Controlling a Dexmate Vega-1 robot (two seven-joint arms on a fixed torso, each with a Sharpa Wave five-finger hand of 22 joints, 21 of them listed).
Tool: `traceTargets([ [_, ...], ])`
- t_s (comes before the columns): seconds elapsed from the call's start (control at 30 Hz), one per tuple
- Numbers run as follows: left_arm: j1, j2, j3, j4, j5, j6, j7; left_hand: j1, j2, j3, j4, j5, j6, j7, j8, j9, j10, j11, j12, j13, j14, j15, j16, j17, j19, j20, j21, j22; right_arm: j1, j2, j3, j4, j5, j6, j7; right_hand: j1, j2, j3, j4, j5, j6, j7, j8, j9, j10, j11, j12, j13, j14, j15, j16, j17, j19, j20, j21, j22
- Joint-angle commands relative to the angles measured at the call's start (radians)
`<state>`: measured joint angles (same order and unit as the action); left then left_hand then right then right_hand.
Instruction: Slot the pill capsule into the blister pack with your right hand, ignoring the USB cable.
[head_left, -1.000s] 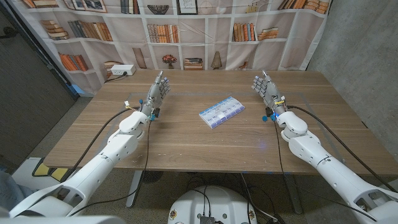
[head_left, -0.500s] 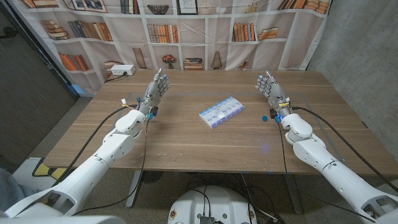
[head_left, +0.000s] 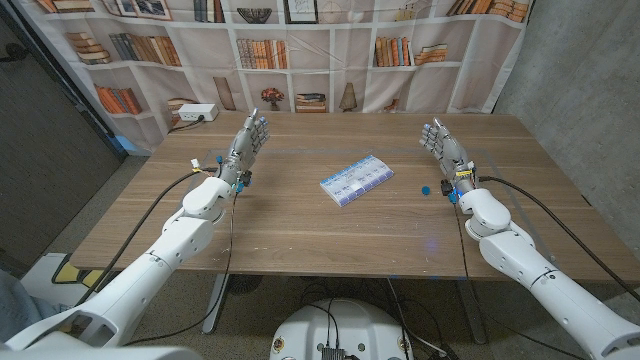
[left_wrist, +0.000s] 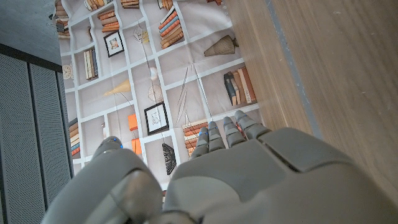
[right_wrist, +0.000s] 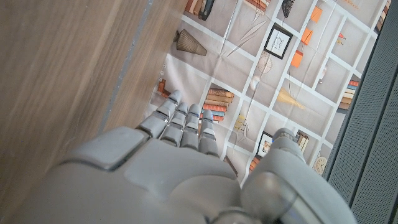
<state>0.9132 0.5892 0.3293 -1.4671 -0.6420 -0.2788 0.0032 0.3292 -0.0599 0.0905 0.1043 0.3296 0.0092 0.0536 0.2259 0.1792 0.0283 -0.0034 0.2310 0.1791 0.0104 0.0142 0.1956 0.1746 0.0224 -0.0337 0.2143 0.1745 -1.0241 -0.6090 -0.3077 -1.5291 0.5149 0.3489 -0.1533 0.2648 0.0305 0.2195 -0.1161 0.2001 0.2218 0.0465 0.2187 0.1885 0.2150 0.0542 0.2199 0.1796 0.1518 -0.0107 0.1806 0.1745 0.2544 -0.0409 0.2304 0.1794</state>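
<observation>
The blister pack (head_left: 356, 179), white with blue cells, lies slightly right of the table's middle. A small blue pill capsule (head_left: 425, 190) sits on the wood to its right. My right hand (head_left: 443, 144) points level forward above the table, just beyond and right of the capsule, fingers apart, holding nothing. My left hand (head_left: 250, 141) is held the same way at the left, well away from the pack. The left wrist view looks along the back of my left hand (left_wrist: 249, 174), and the right wrist view along the back of my right hand (right_wrist: 168, 168); both show extended fingers that hold nothing.
A white power strip (head_left: 195, 114) sits at the table's (head_left: 300, 230) far left corner. A bookshelf-print backdrop (head_left: 320, 50) hangs behind the far edge. Bare wood lies between the pack and the near edge.
Both arms have drawn outward: the right hand has shifted right and the left hand slightly left. The capsule now lies clear of the right wrist. The pack has not moved.
</observation>
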Motion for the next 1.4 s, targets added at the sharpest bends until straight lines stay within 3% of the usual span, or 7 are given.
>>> traceTargets([
  [0.03, 0.006, 0.013, 0.001, -0.008, 0.006, 0.001, -0.008, 0.011, 0.003, 0.002, -0.004, 0.008, 0.012, 0.001, 0.003, 0.005, 0.008, -0.005, -0.004, 0.006, -0.001, -0.003, -0.004, 0.004, -0.005, -0.025, -0.003, 0.003, -0.071, -0.038, 0.038, -0.095, -0.049, -0.041, -0.096, 0.012, -0.003, 0.001, -0.009, -0.005, 0.001, -0.004, -0.004, 0.004, -0.014, 0.003, -0.009, 0.003, -0.011, 0.0, -0.002, 0.004, -0.008, -0.045, -0.004, 0.004],
  [0.2, 0.014, 0.053, 0.005, -0.071, 0.026, 0.077, 0.028, 0.044, 0.043, 0.022, -0.013, 0.008, 0.053, 0.01, 0.011, 0.005, 0.018, -0.006, -0.008, 0.006, -0.002, -0.005, -0.006, 0.004, -0.009, -0.019, -0.007, 0.004, -0.105, -0.072, 0.057, -0.139, -0.089, -0.077, -0.136, 0.014, -0.006, 0.0, -0.011, -0.006, 0.004, -0.011, -0.004, 0.004, -0.015, -0.001, -0.009, 0.003, -0.013, -0.001, -0.001, 0.004, -0.008, -0.046, -0.006, 0.004],
  [0.47, 0.036, 0.056, -0.003, -0.105, 0.015, 0.083, 0.041, 0.076, 0.07, 0.038, -0.025, 0.004, 0.074, 0.013, 0.012, 0.004, 0.034, -0.002, -0.008, 0.006, 0.008, -0.008, -0.005, 0.003, 0.003, -0.026, -0.006, 0.003, -0.15, -0.119, 0.091, -0.192, -0.087, -0.12, -0.132, 0.02, -0.012, -0.003, -0.016, -0.007, 0.01, -0.012, -0.007, 0.004, 0.015, -0.006, 0.001, 0.004, 0.006, -0.002, 0.007, 0.005, 0.002, -0.041, -0.006, 0.005],
  [0.77, 0.046, 0.025, 0.0, -0.102, 0.016, 0.017, 0.026, 0.095, 0.078, 0.044, -0.034, -0.002, 0.095, 0.011, 0.013, 0.004, 0.052, -0.009, -0.006, 0.006, 0.025, -0.014, -0.002, 0.002, 0.003, -0.017, -0.008, 0.003, -0.188, -0.164, 0.129, -0.209, -0.081, -0.128, -0.107, 0.043, -0.012, 0.001, -0.025, -0.005, 0.011, -0.082, -0.01, 0.006, 0.061, -0.062, 0.014, 0.004, 0.018, -0.014, 0.008, 0.004, 0.015, -0.042, -0.008, 0.006],
  [0.93, 0.039, 0.015, 0.011, -0.12, 0.013, 0.038, 0.034, 0.101, 0.078, 0.044, -0.037, -0.005, 0.103, 0.013, 0.012, 0.004, 0.059, -0.01, -0.006, 0.006, 0.029, -0.016, -0.002, 0.002, 0.002, -0.016, -0.009, 0.003, -0.206, -0.193, 0.148, -0.209, -0.101, -0.123, -0.098, 0.059, -0.008, 0.006, -0.031, -0.003, 0.029, -0.092, -0.004, 0.006, 0.075, -0.075, 0.017, 0.004, 0.033, -0.022, 0.011, 0.004, 0.025, -0.043, -0.007, 0.006],
  [1.23, 0.065, 0.032, 0.012, -0.18, 0.031, 0.078, 0.082, 0.106, 0.077, 0.042, -0.04, -0.011, 0.107, 0.014, 0.008, 0.004, 0.06, -0.005, -0.01, 0.006, 0.033, -0.013, -0.003, 0.002, -0.001, -0.013, -0.011, 0.004, -0.281, -0.237, 0.189, -0.287, -0.218, -0.191, -0.197, 0.088, -0.006, 0.014, -0.039, -0.001, 0.06, -0.119, 0.004, 0.007, 0.091, -0.102, 0.018, 0.004, 0.045, -0.025, 0.011, 0.003, 0.034, -0.044, -0.008, 0.006],
  [1.4, 0.077, 0.032, 0.014, -0.19, 0.034, 0.082, 0.091, 0.107, 0.077, 0.041, -0.041, -0.013, 0.11, 0.014, 0.007, 0.004, 0.062, -0.006, -0.011, 0.006, 0.034, -0.013, -0.003, 0.003, -0.002, -0.012, -0.012, 0.004, -0.332, -0.254, 0.216, -0.327, -0.263, -0.239, -0.234, 0.118, -0.009, 0.019, -0.045, 0.001, 0.09, -0.167, 0.01, 0.008, 0.097, -0.138, 0.016, 0.004, 0.059, -0.028, 0.01, 0.004, 0.037, -0.041, -0.011, 0.006],
])
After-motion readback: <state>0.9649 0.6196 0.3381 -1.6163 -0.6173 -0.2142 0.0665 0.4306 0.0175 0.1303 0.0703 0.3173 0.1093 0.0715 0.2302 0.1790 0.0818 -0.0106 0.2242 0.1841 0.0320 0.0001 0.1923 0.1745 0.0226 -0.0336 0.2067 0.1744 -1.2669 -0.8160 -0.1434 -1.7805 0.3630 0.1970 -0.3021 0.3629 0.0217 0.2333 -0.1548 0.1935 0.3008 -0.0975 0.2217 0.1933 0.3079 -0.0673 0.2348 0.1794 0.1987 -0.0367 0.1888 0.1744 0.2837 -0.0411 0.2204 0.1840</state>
